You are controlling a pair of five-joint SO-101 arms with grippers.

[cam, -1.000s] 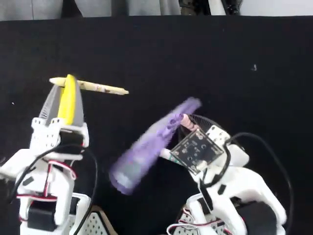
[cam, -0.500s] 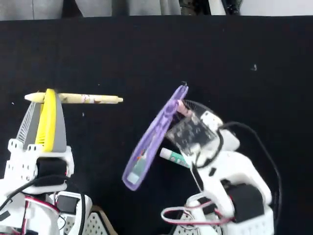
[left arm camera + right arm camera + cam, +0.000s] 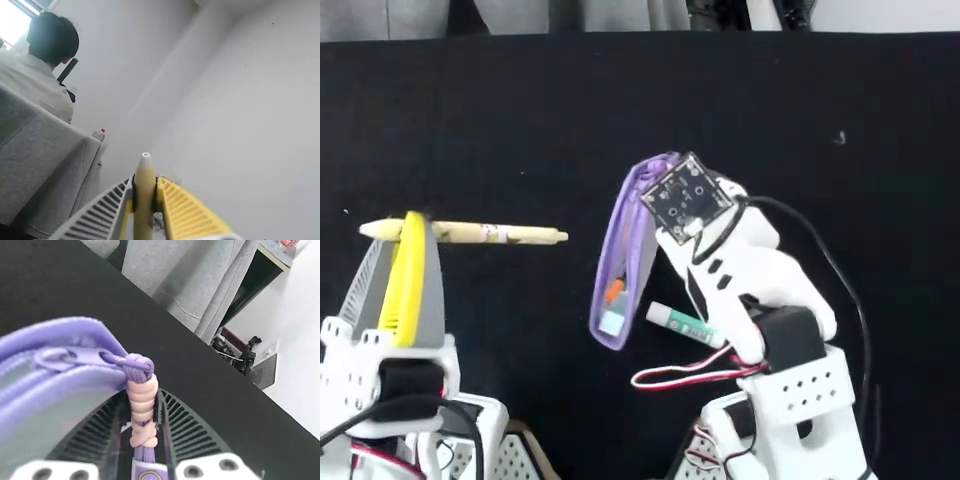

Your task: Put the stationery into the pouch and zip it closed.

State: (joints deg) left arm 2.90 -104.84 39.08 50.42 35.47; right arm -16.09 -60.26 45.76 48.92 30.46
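While the left gripper (image 3: 410, 226) is held high above the black table at about 9 o'clock in the high view, its yellow and grey fingers are clamped narrowly on a pale yellow pen (image 3: 470, 232). They grip it close to its 9 o'clock end, and the tip points toward 9 o'clock. In the left wrist view the same gripper (image 3: 145, 187) pinches the pen (image 3: 144, 172) crosswise, with a pale wall behind. The right gripper (image 3: 142, 412) is closed on the pink braided pull cord (image 3: 142, 390) tied to the zip slider (image 3: 55, 356) of the purple pouch (image 3: 60, 335). In the high view the pouch (image 3: 620, 265) stands on edge near the table's centre, with its top end by the right arm's wrist at 12 o'clock and its lower end toward 6 o'clock. Whether it touches the table cannot be told. Something orange (image 3: 612, 293) shows through its clear side. A green-and-white tube (image 3: 680, 323) lies just beside the pouch's lower end, at about 3 o'clock from it.
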